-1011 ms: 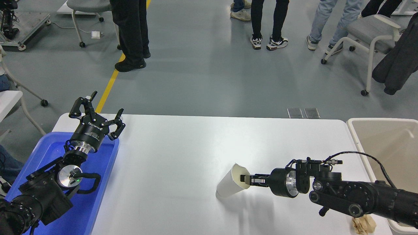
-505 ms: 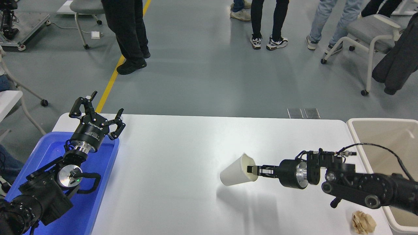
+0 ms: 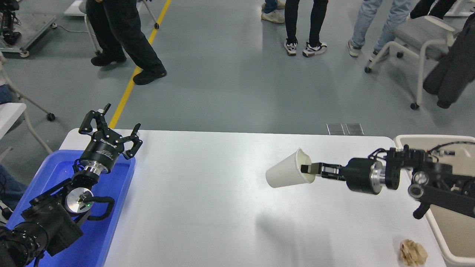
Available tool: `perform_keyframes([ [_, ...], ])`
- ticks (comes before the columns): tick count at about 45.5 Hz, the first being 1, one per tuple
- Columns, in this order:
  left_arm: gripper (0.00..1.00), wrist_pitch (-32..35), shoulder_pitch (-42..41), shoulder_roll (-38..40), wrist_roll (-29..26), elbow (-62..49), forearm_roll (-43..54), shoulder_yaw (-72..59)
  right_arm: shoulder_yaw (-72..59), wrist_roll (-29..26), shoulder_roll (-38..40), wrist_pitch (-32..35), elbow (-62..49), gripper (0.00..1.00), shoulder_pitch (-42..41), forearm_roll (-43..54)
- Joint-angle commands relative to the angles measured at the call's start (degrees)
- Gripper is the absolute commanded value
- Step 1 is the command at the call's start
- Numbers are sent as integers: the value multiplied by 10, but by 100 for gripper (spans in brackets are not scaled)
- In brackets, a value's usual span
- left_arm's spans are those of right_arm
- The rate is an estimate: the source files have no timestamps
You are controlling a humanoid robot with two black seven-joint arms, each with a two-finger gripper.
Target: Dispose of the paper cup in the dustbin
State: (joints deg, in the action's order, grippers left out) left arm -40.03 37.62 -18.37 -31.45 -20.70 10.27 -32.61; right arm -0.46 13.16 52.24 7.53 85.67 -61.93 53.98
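Note:
The white paper cup (image 3: 286, 174) hangs on its side in the air above the table's right half, its mouth facing right. My right gripper (image 3: 306, 169) is shut on the cup's rim, one finger inside the mouth. The right arm comes in from the right edge and crosses the beige dustbin (image 3: 404, 140), which stands off the table's right end. The cup is well left of the dustbin. My left gripper (image 3: 110, 122) is open and empty, parked above the far end of the blue tray.
A shallow blue tray (image 3: 111, 222) lies at the table's left edge under the left arm. A crumpled tan paper ball (image 3: 413, 252) lies at the front right corner. People stand and chairs (image 3: 419, 40) sit on the floor beyond the table.
My right gripper has lifted the paper cup off the table and carried it up and to the right, toward the dustbin. A person at the back has walked left.

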Motion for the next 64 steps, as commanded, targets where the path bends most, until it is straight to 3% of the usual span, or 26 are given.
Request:
perform_keyframes([
  [1, 100, 0, 0, 0, 0, 0, 0, 0, 3, 0, 88, 21, 56, 0, -46, -39],
  [18, 100, 0, 0, 0, 0, 0, 0, 0, 12, -2, 189, 25, 60, 0, -86, -99],
  [28, 100, 0, 0, 0, 0, 0, 0, 0, 22, -6, 203, 8, 31, 0, -85, -223],
  [45, 100, 1, 0, 0, 0, 0, 0, 0, 17, -6, 153, -20, -147, 0, -60, -497],
  [64, 100, 2, 0, 0, 0, 0, 1, 0, 18, -8, 66, -25, -349, 0, 81, -701],
])
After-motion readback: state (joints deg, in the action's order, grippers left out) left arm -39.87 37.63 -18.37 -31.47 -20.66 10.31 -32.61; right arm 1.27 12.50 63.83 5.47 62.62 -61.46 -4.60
